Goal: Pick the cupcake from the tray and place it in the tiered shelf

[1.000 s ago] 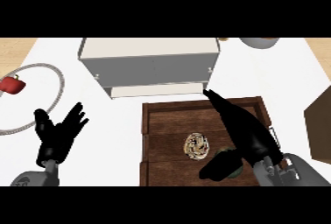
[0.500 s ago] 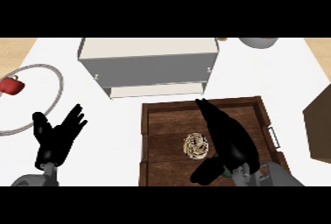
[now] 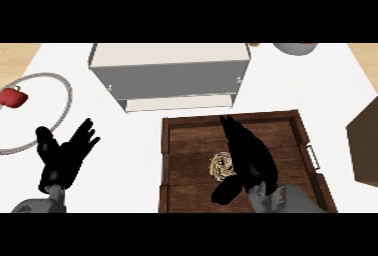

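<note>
A white worktop [image 3: 332, 90] carries a white tiered shelf [image 3: 171, 75] at the back and, just in front of it, a dark wooden tray [image 3: 288, 145]. The right hand [image 3: 247, 155] lies over the tray with its fingers held straight and together, holding nothing, right beside the cupcake [image 3: 219, 166], which sits in the tray's middle. The left hand [image 3: 65, 155] rests open at the lower left, fingers up. A small red object [image 3: 13, 97] lies at the left edge.
</note>
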Controlling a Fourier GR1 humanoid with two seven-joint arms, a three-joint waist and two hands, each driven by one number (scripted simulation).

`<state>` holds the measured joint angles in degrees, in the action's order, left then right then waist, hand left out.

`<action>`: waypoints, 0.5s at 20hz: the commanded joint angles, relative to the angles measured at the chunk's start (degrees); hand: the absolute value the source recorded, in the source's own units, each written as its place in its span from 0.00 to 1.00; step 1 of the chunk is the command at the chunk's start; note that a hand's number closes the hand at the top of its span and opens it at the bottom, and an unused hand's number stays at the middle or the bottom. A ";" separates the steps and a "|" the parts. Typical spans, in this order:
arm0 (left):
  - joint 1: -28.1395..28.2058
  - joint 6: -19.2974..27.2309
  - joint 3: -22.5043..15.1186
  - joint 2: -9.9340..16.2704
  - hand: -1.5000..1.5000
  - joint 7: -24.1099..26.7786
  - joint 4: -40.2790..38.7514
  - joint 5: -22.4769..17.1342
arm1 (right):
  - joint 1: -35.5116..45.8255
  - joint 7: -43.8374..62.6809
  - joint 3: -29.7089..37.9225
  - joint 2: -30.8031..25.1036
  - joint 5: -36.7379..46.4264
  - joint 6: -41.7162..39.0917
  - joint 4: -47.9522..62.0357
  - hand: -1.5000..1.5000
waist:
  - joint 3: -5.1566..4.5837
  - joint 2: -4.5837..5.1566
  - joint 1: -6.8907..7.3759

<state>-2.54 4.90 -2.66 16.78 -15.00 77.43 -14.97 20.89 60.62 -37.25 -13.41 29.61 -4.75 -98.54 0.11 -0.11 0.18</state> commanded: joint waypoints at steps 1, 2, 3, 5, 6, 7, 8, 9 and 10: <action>-1.12 -2.50 2.59 1.28 0.50 -0.39 -2.75 -0.82 | -2.04 1.57 0.08 1.32 4.42 -0.59 2.70 0.00 | -0.12 0.11 -0.16; 2.50 -0.55 0.28 -1.09 0.50 -0.51 1.83 0.43 | 0.31 3.13 2.75 2.32 3.42 -2.75 3.46 0.00 | -0.11 0.06 0.08; -0.77 0.89 -0.32 -3.36 0.50 0.31 -1.58 1.63 | -4.52 0.11 -0.38 1.21 6.63 0.06 2.23 0.00 | -0.11 0.08 -0.28; 0.26 -0.03 0.87 -1.68 0.50 -0.85 0.42 1.95 | -1.07 1.75 2.36 4.05 6.92 -3.27 4.69 0.00 | -0.11 0.09 -0.04; -0.18 0.57 0.03 -2.12 0.50 -2.30 1.79 2.28 | -2.57 -1.27 2.89 1.10 6.78 -3.56 5.16 0.00 | -0.10 0.09 -0.09; -0.32 0.15 1.19 -2.47 0.50 0.23 -1.66 2.80 | -5.79 0.47 -0.16 2.94 10.66 -1.43 2.17 0.00 | -0.12 0.07 -0.25; 2.10 -1.70 2.17 -2.37 0.50 2.79 -1.90 1.99 | -2.92 -0.94 2.08 5.05 11.01 -1.83 5.60 0.00 | -0.12 0.10 -0.04; -0.37 0.06 0.72 -2.66 0.50 -3.14 1.77 3.26 | -3.76 -1.64 2.16 6.33 12.24 -1.34 6.24 0.00 | -0.10 0.08 -0.08; -1.08 -4.08 4.08 -0.96 0.50 1.79 -4.33 1.23 | -5.64 -3.31 2.96 5.03 11.92 -1.17 6.07 0.00 | -0.12 0.12 -0.19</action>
<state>-2.52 3.78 -0.94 15.23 -14.90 77.22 -13.17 17.25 58.00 -35.37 -9.71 38.74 -5.98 -93.97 0.15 -0.14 0.10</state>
